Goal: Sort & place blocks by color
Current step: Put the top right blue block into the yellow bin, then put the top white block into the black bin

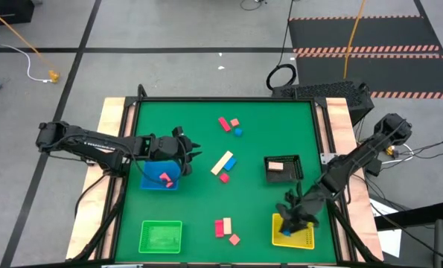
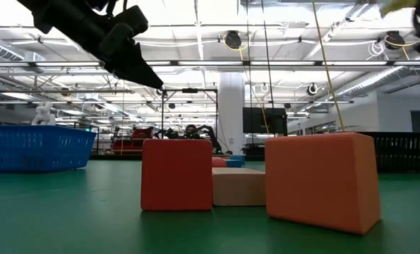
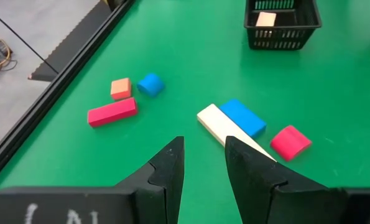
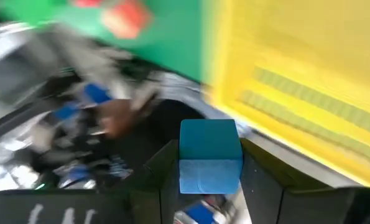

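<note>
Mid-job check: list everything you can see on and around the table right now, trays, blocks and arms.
blue tray: one, blue, table's left, pink-red blocks inside
green tray: one, green, near left corner, looks empty
yellow tray: one, yellow, near right corner
black tray: one, black, right of centre, a salmon block inside
far group: three blocks, red bar, salmon cube, blue piece
centre group: three blocks, cream bar, blue bar, red piece
near group: three blocks, red, tan, salmon
blue cube: one, held at the yellow tray's edge
left gripper: open, empty, by the blue tray
right gripper: shut on the blue cube
</note>
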Controlling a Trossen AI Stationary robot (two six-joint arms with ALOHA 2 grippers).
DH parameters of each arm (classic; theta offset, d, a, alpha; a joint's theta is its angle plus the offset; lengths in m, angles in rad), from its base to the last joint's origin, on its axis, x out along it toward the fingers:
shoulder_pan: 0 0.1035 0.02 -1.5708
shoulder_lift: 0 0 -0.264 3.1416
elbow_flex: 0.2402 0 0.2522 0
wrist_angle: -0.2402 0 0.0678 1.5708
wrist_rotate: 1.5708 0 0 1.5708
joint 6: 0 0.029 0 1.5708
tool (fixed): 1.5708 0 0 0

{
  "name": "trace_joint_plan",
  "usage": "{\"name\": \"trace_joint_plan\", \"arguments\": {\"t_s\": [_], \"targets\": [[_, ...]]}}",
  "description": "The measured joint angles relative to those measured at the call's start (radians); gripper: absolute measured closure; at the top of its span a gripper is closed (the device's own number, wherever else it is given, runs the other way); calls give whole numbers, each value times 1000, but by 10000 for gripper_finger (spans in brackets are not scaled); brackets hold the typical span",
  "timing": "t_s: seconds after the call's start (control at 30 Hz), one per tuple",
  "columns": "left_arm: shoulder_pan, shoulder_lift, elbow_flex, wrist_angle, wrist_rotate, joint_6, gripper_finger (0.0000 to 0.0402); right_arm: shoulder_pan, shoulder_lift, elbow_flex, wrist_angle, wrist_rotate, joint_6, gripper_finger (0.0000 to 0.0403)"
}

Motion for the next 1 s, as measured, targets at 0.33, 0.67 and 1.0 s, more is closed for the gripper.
{"name": "trace_joint_plan", "arguments": {"t_s": [0.33, 0.67, 1.0], "targets": [[0, 0, 0, -2, 0, -3, 284, 2, 0, 0, -151, -136, 64, 258], [0, 0, 0, -7, 0, -33, 284, 1, 0, 0, -156, -135, 34, 181], [-44, 0, 0, -7, 5, -109, 284, -2, 0, 0, -145, 55, -63, 153]]}}
